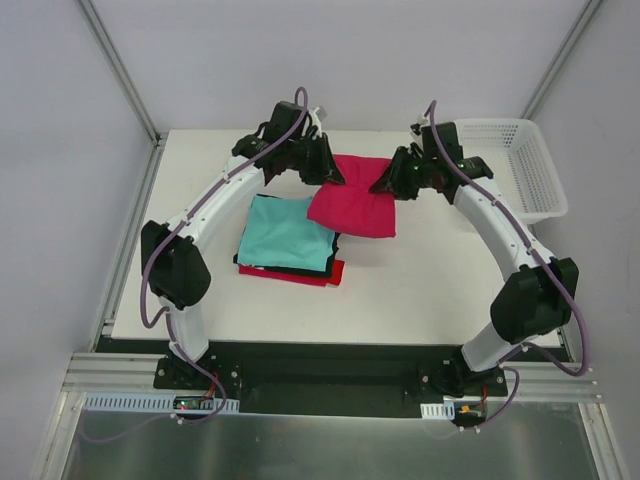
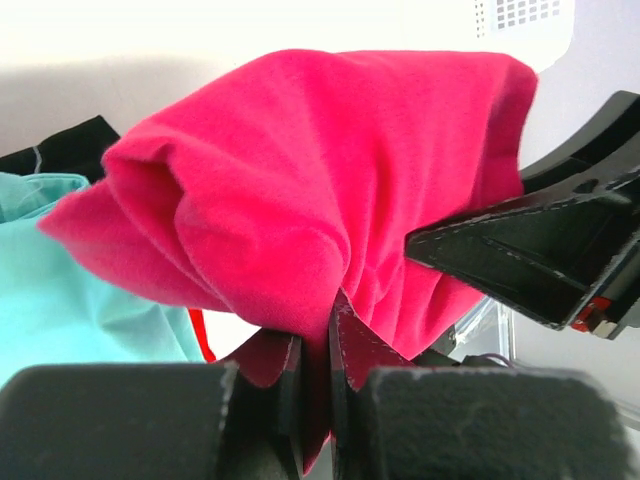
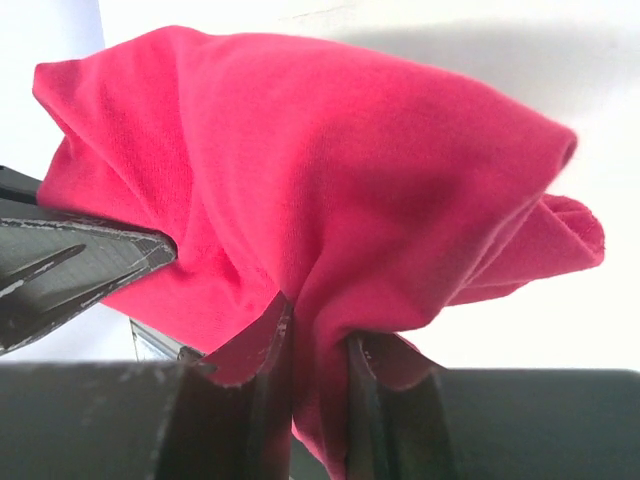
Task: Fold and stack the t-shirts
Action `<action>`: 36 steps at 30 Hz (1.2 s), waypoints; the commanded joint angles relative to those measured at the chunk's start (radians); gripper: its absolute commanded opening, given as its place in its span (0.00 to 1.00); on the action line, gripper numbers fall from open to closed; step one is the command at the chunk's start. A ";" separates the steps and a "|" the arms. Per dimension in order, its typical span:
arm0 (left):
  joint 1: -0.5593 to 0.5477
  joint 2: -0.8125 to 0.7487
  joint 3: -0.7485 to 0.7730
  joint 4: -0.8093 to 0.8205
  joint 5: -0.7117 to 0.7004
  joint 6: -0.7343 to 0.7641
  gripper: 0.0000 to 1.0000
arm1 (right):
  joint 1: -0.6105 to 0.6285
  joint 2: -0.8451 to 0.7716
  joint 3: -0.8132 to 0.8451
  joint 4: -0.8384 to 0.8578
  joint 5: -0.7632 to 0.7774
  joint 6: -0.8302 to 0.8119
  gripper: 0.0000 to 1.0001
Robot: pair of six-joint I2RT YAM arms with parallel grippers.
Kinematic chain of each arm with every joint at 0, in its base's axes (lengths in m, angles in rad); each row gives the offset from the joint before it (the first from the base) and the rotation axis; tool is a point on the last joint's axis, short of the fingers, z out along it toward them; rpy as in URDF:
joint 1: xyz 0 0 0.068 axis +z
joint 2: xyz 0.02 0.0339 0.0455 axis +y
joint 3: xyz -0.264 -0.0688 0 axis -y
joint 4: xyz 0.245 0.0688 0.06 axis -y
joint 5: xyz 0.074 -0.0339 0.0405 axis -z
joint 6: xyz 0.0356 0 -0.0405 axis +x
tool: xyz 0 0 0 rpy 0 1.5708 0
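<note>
Dark fingers (image 2: pixel 275 370) of the left claw (image 2: pixel 318 340) fill the bottom of the left wrist view. They are closed almost together, with a fold of the pink t-shirt (image 2: pixel 320 170) pinched between their pads. From that pinch the cloth gathers into creases and swells up and away in a rounded, folded bundle.

The right claw (image 3: pixel 315 340) grips the same shirt from the opposite side. Its jaws stand a little wider apart, with a thicker bunch of pink cloth clamped between them. Each wrist view shows the other claw's black tip close against the bundle.

From above, the pink t-shirt stretches between the two claws at the far middle of the table (image 1: pixel 400 300). The left claw holds its far left edge and the right claw its far right edge. The near edge of the shirt overlaps the far right corner of the stack. Whether it rests on the stack or hangs just over it cannot be told.

That stack lies left of centre. It has a folded teal t-shirt (image 1: pixel 285 230) on top, a black t-shirt (image 1: pixel 332 258) showing at the edges under it, and a red t-shirt (image 1: pixel 328 279) at the bottom, sticking out at the near right.

A white mesh basket (image 1: pixel 548 180) sits at the table's far right corner, well apart from the shirts.
</note>
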 commanded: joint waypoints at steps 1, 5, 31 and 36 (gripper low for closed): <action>0.023 -0.113 -0.041 -0.026 -0.022 0.035 0.00 | 0.068 0.046 0.092 -0.023 0.023 0.025 0.01; 0.067 -0.195 -0.142 -0.029 -0.032 0.051 0.00 | 0.135 0.091 0.148 -0.027 0.040 0.039 0.01; 0.349 -0.432 -0.446 -0.039 0.060 0.127 0.00 | 0.341 0.298 0.342 -0.014 0.087 0.096 0.01; 0.363 -0.431 -0.461 -0.039 0.050 0.140 0.00 | 0.350 0.311 0.345 -0.007 0.086 0.094 0.01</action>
